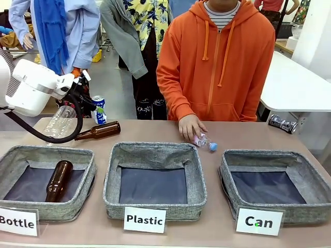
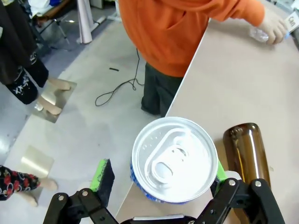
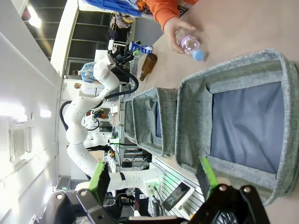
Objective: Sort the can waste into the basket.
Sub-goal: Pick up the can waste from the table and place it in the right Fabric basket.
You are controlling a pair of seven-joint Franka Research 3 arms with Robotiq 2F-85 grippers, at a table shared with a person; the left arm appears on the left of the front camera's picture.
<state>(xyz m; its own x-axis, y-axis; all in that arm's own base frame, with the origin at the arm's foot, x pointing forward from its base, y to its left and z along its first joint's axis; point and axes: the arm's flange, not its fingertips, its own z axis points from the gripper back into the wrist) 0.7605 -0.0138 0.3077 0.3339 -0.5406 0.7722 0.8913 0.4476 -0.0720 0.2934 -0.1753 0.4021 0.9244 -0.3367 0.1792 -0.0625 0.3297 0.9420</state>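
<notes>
Three grey fabric baskets line the near edge of the table, and I describe them from left to right. At the near left corner is the Bottle basket, labelled by a white sign, with one brown glass bottle lying inside it.

Behind it, at the far left corner, a crumpled clear plastic bottle lies next to a second brown bottle, which is on its side. My left gripper is here, its jaws spread wide on either side of the blue and white can. The can is upright at the far edge. One green pad stands clear of the can and the other is just beside its rim. I cannot tell whether that one touches.

The Plastic basket sits in the middle of the near edge. Beyond it, at the far edge, a person in an orange hoodie rests a hand on a small bottle with a blue cap.

The Can basket is at the near right corner, with its dark bottom showing. My right gripper hangs open by the basket's near wall, holding nothing.
</notes>
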